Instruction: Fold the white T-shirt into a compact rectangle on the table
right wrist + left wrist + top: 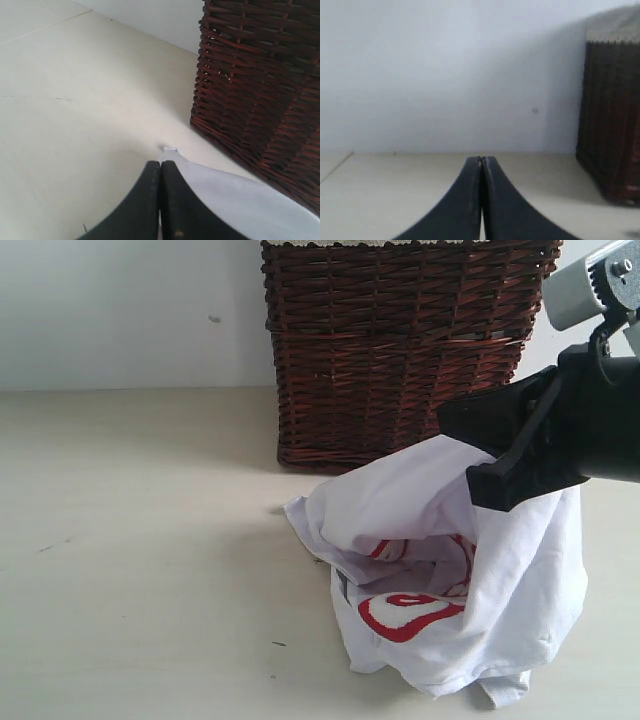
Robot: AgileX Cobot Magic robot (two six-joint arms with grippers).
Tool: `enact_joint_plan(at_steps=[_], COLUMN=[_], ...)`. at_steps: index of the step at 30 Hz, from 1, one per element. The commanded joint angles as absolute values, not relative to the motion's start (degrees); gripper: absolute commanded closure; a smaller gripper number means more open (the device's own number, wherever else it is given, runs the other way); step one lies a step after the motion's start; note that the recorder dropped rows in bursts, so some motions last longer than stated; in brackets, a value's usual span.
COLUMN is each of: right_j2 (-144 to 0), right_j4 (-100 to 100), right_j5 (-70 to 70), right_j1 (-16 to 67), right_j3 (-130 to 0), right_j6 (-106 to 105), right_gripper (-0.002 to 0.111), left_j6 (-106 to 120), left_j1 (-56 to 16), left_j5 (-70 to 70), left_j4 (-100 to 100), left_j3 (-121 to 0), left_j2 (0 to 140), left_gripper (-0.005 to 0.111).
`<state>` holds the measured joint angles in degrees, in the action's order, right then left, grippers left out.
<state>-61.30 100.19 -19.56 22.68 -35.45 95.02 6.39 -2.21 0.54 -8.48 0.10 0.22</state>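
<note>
- White T-shirt (500, 580): one, crumpled, near right on table (150, 540); top fold held up; a thin pinch may slip, dropping it bunched
- Right gripper (160, 170): clamped on shirt fabric; left gripper (481, 162): closed, empty; two in all
- Wicker basket (400, 350): one, far, just behind; lifted cloth may snag

The white T-shirt (520, 590) is soft, matt, creased cloth with fuzzy red-outlined lettering. The tabletop (140, 570) is smooth, matt cream, the basket (400, 340) rough woven dark brown wicker. The left claw (481, 162) and right claw (160, 167) look like smooth matt black plastic.
</note>
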Motion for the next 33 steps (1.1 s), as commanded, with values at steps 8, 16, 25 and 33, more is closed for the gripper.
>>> enact_joint_plan(at_steps=[8, 16, 25, 33], right_j2=[-60.91, -60.91, -60.91, -60.91], right_j4=[99.95, 99.95, 99.95, 99.95], right_j5=[-19.46, -19.57, -20.21, -20.93], right_j1=[22.67, 22.67, 22.67, 22.67], right_j3=[-35.15, -35.15, -35.15, -35.15], right_j6=[94.53, 94.53, 94.53, 94.53], right_gripper=[0.108, 0.108, 0.108, 0.108], left_j6=[-20.67, -53.03, -75.19, -53.8], left_j1=[-2.0, -7.33, -14.04, -19.54], left_j5=[11.91, 10.33, 32.4, 49.3], left_j4=[-6.59, 26.75, 64.04, 62.21], left_j3=[0.0, -6.71, -19.01, -19.61], left_j2=[0.0, 6.6, 41.68, 78.02], left_gripper=[0.107, 0.107, 0.107, 0.107])
